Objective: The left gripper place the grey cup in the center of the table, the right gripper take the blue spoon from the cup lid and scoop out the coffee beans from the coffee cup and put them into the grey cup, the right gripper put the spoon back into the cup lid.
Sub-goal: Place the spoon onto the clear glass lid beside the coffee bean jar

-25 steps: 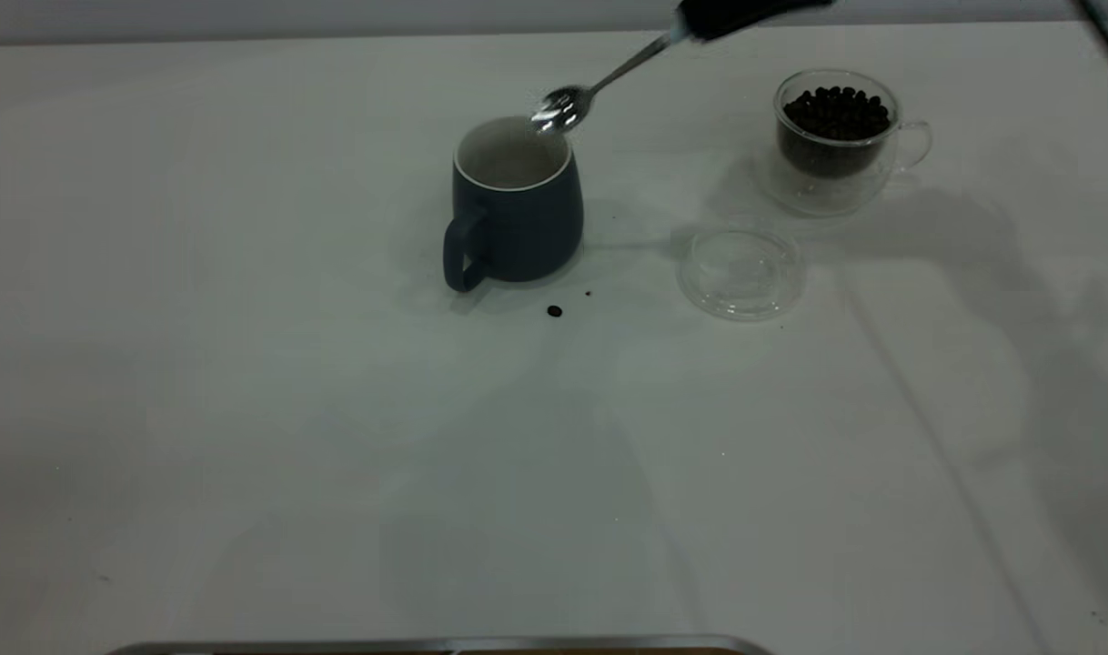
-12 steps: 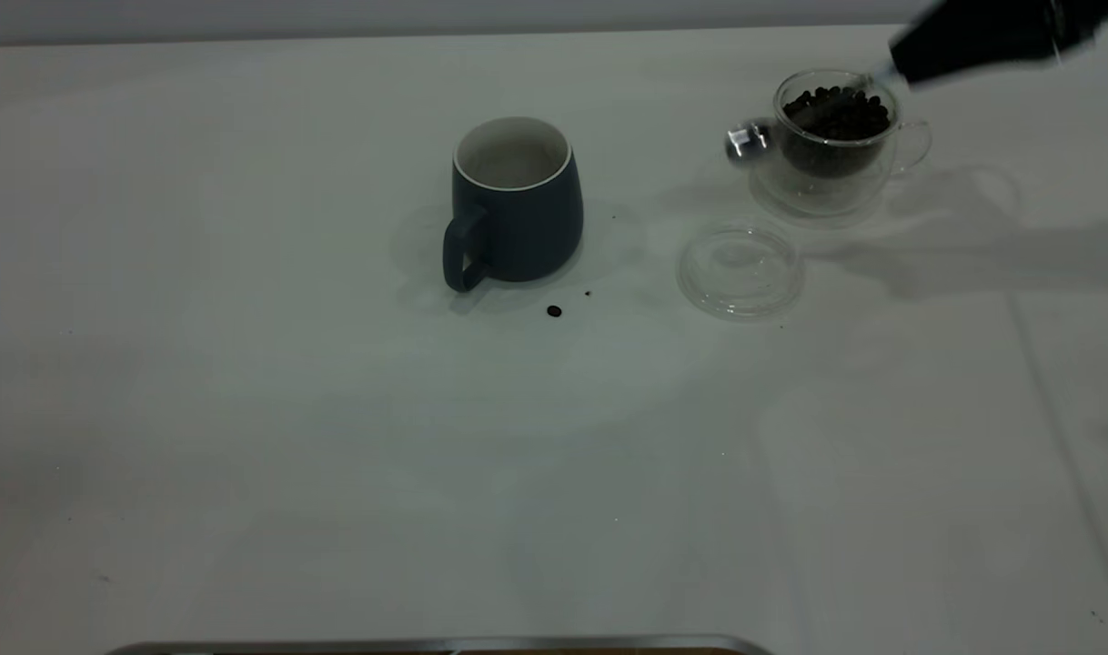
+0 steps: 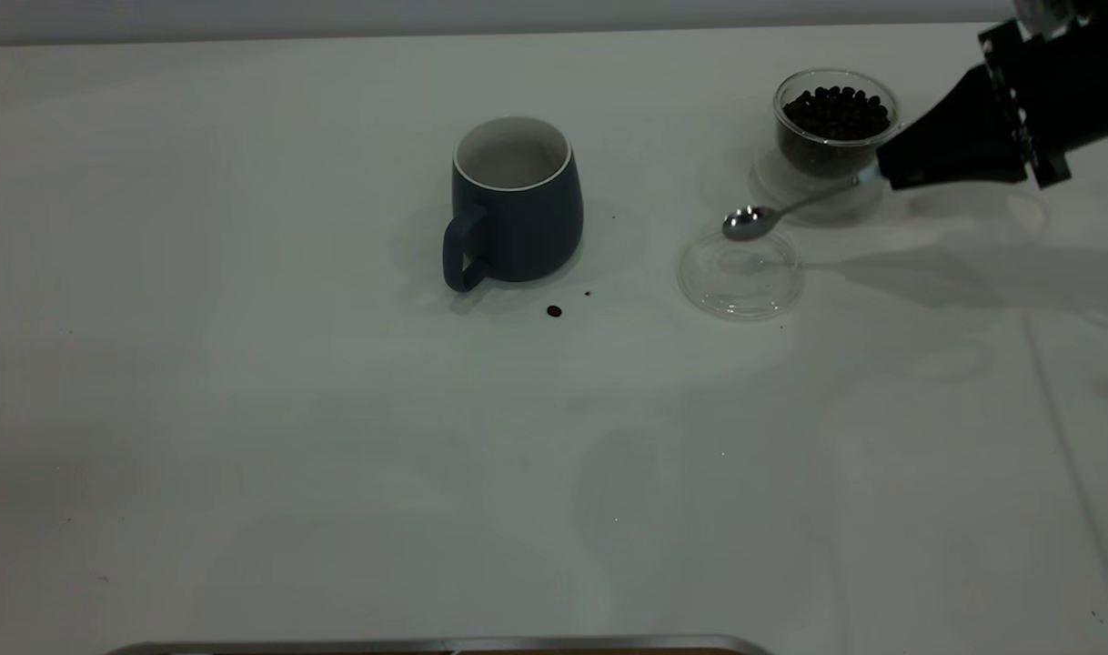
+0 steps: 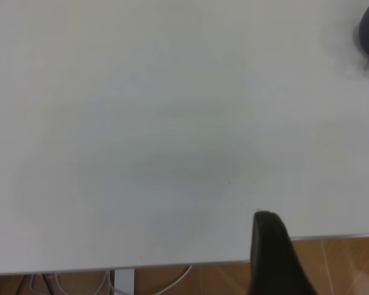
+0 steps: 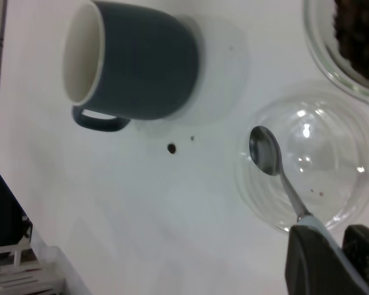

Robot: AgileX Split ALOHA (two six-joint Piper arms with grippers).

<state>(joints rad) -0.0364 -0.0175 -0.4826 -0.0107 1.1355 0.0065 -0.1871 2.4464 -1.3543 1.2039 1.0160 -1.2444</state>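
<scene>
Right gripper (image 3: 884, 172), clamped on the blue spoon (image 3: 772, 215), has swung from the grey cup (image 3: 516, 202) past the coffee cup (image 3: 834, 123) and now hovers over the cup lid (image 3: 741, 277), suggesting return; left fingers' state indiscernible.

The right hand (image 3: 881, 173) is matte black and narrows like a wedge to a blunt point. Behind this wedge the body becomes wider and more square, also black. Along its back edge there is a flat black plate with some very small pale dots, maybe screws, but they are too small to tell. At the top of the arm, a rounded silver-grey part shows at the edge of the exterior view. In the right wrist view, two dark fingers (image 5: 317, 261) show, with slightly rounded edges and a dull surface. Of the left hand (image 4: 272, 255), only one black, smooth, rounded finger is visible.
</scene>
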